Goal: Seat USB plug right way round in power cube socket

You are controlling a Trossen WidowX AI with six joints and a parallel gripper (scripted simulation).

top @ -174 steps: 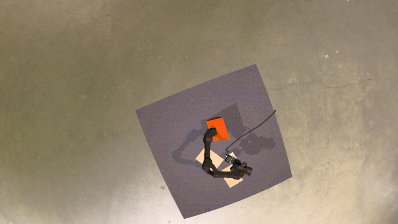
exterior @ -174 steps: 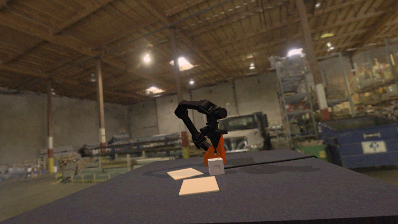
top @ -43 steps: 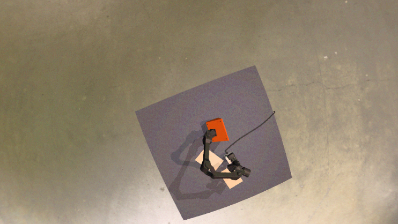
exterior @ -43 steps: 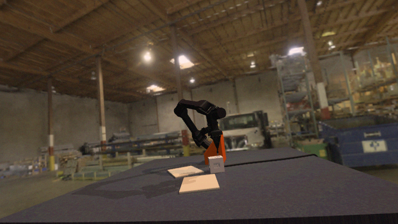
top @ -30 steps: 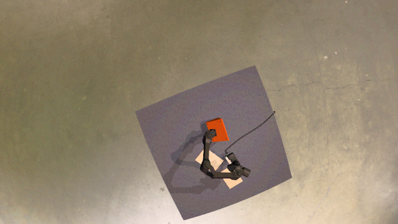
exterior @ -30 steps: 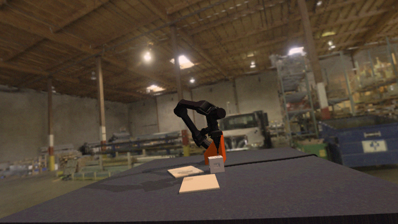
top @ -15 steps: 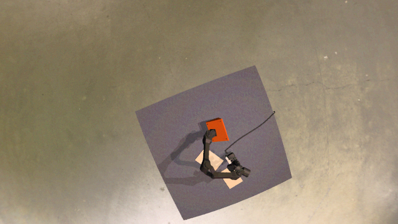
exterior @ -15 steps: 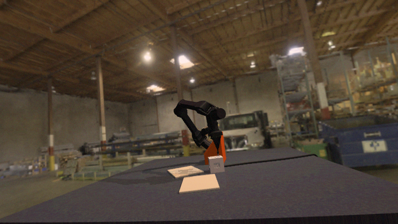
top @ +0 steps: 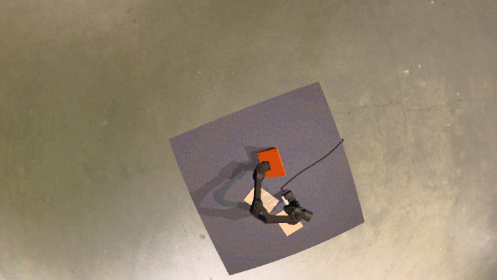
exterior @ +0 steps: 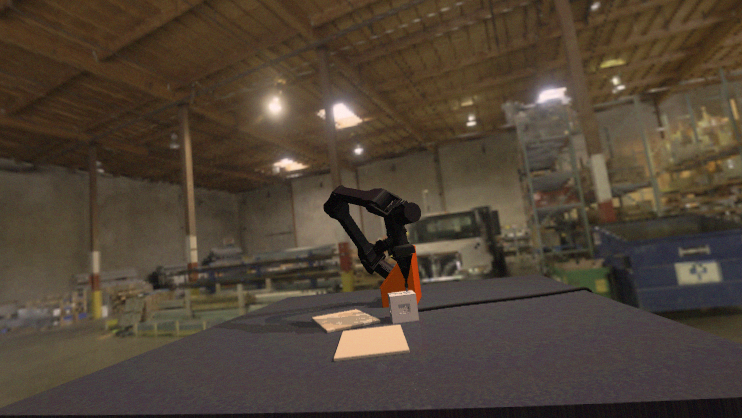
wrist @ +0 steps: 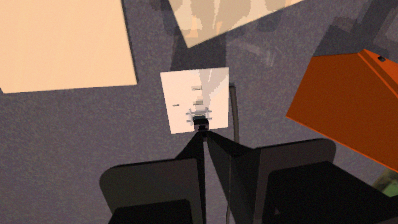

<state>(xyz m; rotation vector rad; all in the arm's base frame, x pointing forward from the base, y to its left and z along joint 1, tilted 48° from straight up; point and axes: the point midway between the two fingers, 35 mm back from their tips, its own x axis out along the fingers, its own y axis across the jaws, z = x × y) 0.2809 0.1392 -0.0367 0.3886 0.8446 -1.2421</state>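
Note:
The white power cube stands on the dark table, with small slots in its top face. My gripper points down at the cube's top and is shut on the small black USB plug. The plug is at the top face, near the edge closest to the fingers in the wrist view. In the top view the arm hides the fingertips. How deep the plug sits and which way round it is cannot be told.
An orange block stands by the arm's base. Two flat tan panels lie near the cube. A black cable runs from beside the cube to the table's edge.

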